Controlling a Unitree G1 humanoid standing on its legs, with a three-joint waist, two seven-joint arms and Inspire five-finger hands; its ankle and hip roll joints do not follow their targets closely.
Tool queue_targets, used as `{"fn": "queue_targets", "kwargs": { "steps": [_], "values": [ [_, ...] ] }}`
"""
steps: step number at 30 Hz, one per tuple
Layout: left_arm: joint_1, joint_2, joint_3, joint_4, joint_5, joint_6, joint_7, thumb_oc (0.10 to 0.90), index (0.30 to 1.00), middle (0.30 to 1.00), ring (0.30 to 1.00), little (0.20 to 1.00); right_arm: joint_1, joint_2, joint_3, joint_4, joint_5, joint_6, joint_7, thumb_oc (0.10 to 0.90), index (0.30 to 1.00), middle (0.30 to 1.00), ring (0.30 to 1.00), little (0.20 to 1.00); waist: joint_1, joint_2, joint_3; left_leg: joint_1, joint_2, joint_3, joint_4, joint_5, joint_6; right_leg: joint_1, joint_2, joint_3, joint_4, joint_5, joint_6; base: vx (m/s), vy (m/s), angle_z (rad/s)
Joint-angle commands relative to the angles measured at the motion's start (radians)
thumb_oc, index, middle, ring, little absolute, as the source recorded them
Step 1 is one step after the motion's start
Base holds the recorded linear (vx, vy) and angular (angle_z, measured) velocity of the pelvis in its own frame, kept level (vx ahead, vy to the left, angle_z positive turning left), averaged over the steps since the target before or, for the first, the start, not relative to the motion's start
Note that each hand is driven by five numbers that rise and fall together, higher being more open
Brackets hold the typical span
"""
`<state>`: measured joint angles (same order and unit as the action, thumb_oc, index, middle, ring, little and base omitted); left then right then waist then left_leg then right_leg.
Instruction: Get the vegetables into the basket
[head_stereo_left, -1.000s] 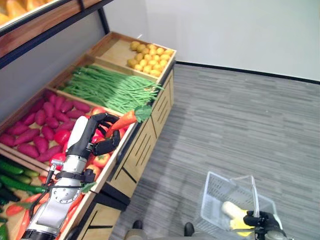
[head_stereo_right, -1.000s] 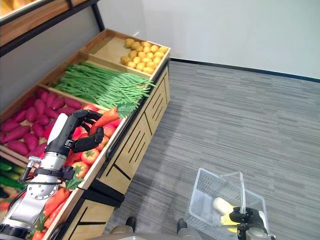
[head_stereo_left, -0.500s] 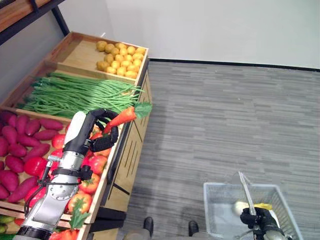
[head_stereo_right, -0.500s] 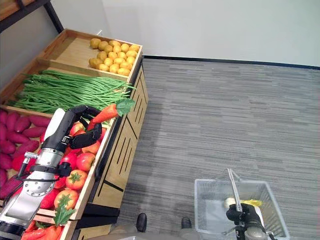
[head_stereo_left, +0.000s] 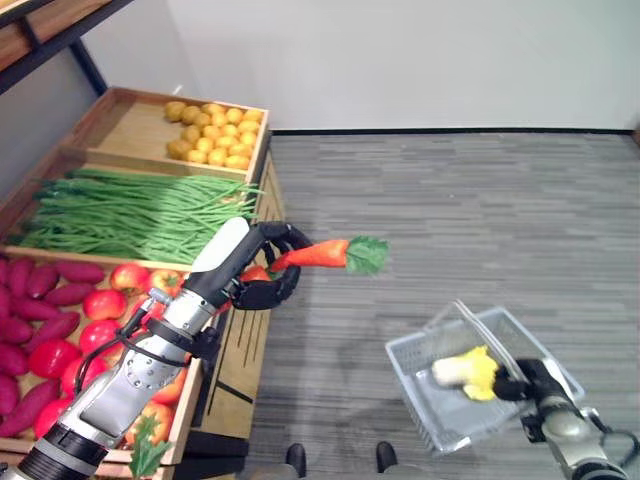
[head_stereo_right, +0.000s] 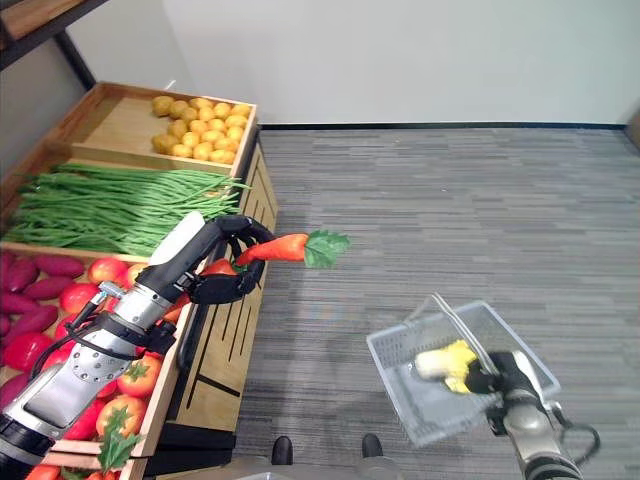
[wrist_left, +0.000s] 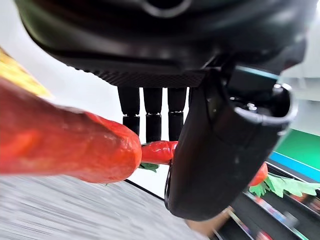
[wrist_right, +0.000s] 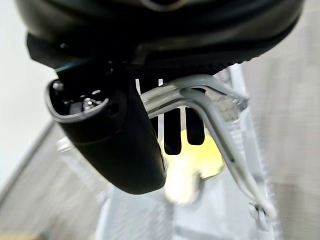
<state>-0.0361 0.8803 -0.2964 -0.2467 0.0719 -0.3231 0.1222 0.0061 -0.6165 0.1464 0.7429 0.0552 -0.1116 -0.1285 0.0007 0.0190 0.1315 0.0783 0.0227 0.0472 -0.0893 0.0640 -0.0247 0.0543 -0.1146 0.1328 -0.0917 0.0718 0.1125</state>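
- Left hand (head_stereo_left: 262, 272) is seen in the left eye view with its dark fingers curled round the orange end of a carrot (head_stereo_left: 322, 254); the carrot is held level over the grey floor (head_stereo_left: 480, 220), its green leaves pointing away from the produce stand (head_stereo_left: 250, 330).
- Lower right in the same view, the right hand (head_stereo_left: 535, 383) is closed on the handles of a clear basket (head_stereo_left: 440, 410), which hangs tilted and well apart from the carrot. A yellow and pale vegetable (head_stereo_left: 462, 371) lies inside it.
- On the stand, trays of potatoes (head_stereo_left: 212, 132), green beans (head_stereo_left: 130, 210), purple sweet potatoes (head_stereo_left: 40, 300) and tomatoes (head_stereo_left: 110, 305) are laid out side by side.
- From the right eye view the same scene is given, slightly shifted: the carrot (head_stereo_right: 283, 248) and the basket (head_stereo_right: 455, 375) are separated by bare floor.
- Close up in the left wrist view, the carrot's orange body (wrist_left: 70, 147) is pressed between thumb (wrist_left: 220, 150) and fingers (wrist_left: 152, 120).
- Close up in the right wrist view, the metal handles (wrist_right: 210, 105) are wrapped by the thumb (wrist_right: 117, 145) and fingers (wrist_right: 172, 130), with the yellow vegetable (wrist_right: 200, 160) seen blurred past them.
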Motion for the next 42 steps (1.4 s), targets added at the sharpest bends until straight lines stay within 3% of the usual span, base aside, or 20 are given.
{"fn": "queue_targets", "kwargs": {
  "steps": [1, 15, 17, 23, 31, 33, 42],
  "values": [
    [-0.175, -0.002, -0.012, -0.046, -0.062, -0.094, 0.029, 0.400, 0.300, 0.300, 0.300, 0.300, -0.169, -0.090, 0.006, -0.052, 0.016, -0.135, -0.048, 0.400, 0.300, 0.300, 0.300, 0.300, 0.008, -0.043, -0.098, -0.028, 0.039, -0.005, 0.002, -0.018, -0.048, -0.010, -0.059, -0.066, 0.006, 0.001, 0.069, -0.01, -0.007, -0.09],
    [-0.361, 0.007, -0.214, -0.054, -0.091, -0.098, -0.013, 0.400, 0.300, 0.300, 0.300, 0.300, -0.344, -0.124, 0.097, -0.151, 0.033, -0.142, -0.052, 0.400, 0.300, 0.300, 0.300, 0.300, 0.005, -0.039, -0.112, -0.017, 0.042, 0.010, 0.002, -0.032, -0.053, -0.008, -0.061, -0.065, 0.004, 0.000, 0.075, 0.01, -0.006, -0.02],
    [-0.405, 0.012, -0.280, -0.026, -0.089, -0.096, -0.030, 0.400, 0.300, 0.300, 0.300, 0.300, -0.392, -0.118, 0.119, -0.212, 0.084, -0.151, -0.044, 0.400, 0.300, 0.300, 0.300, 0.300, 0.000, -0.038, -0.115, -0.016, 0.044, 0.017, 0.002, -0.032, -0.054, -0.013, -0.060, -0.061, 0.004, 0.004, 0.078, 0.03, -0.007, -0.03],
    [-0.436, -0.016, -0.330, 0.032, -0.060, -0.086, -0.034, 0.400, 0.300, 0.300, 0.300, 0.300, -0.407, -0.098, 0.134, -0.293, 0.130, -0.159, -0.027, 0.400, 0.300, 0.300, 0.300, 0.300, -0.006, -0.038, -0.116, -0.015, 0.047, 0.026, 0.002, -0.032, -0.054, -0.017, -0.060, -0.056, 0.004, 0.006, 0.080, 0.01, -0.002, -0.06],
    [-0.500, -0.082, -0.428, 0.200, 0.115, -0.075, -0.043, 0.400, 0.300, 0.300, 0.300, 0.300, -0.370, -0.073, 0.139, -0.449, 0.198, -0.179, 0.016, 0.400, 0.300, 0.300, 0.300, 0.300, -0.026, -0.043, -0.130, -0.011, 0.047, 0.035, 0.002, -0.037, -0.053, -0.018, -0.060, -0.052, 0.004, 0.005, 0.083, 0.00, 0.000, 0.00],
    [-0.504, -0.109, -0.448, 0.303, 0.208, -0.069, -0.037, 0.400, 0.300, 0.300, 0.300, 0.300, -0.362, -0.067, 0.141, -0.523, 0.230, -0.189, 0.036, 0.400, 0.300, 0.300, 0.300, 0.300, -0.035, -0.044, -0.135, -0.009, 0.048, 0.045, 0.002, -0.039, -0.053, -0.023, -0.063, -0.045, 0.004, 0.007, 0.086, 0.00, 0.003, -0.09],
    [-0.500, -0.144, -0.433, 0.477, 0.352, -0.036, 0.020, 0.400, 0.300, 0.300, 0.300, 0.300, -0.322, -0.047, 0.155, -0.664, 0.335, -0.202, 0.101, 0.400, 0.300, 0.300, 0.300, 0.300, -0.049, -0.048, -0.142, -0.005, 0.049, 0.063, 0.002, -0.041, -0.053, -0.032, -0.064, -0.036, 0.004, 0.012, 0.089, 0.00, 0.001, -0.04]
  ]
}}
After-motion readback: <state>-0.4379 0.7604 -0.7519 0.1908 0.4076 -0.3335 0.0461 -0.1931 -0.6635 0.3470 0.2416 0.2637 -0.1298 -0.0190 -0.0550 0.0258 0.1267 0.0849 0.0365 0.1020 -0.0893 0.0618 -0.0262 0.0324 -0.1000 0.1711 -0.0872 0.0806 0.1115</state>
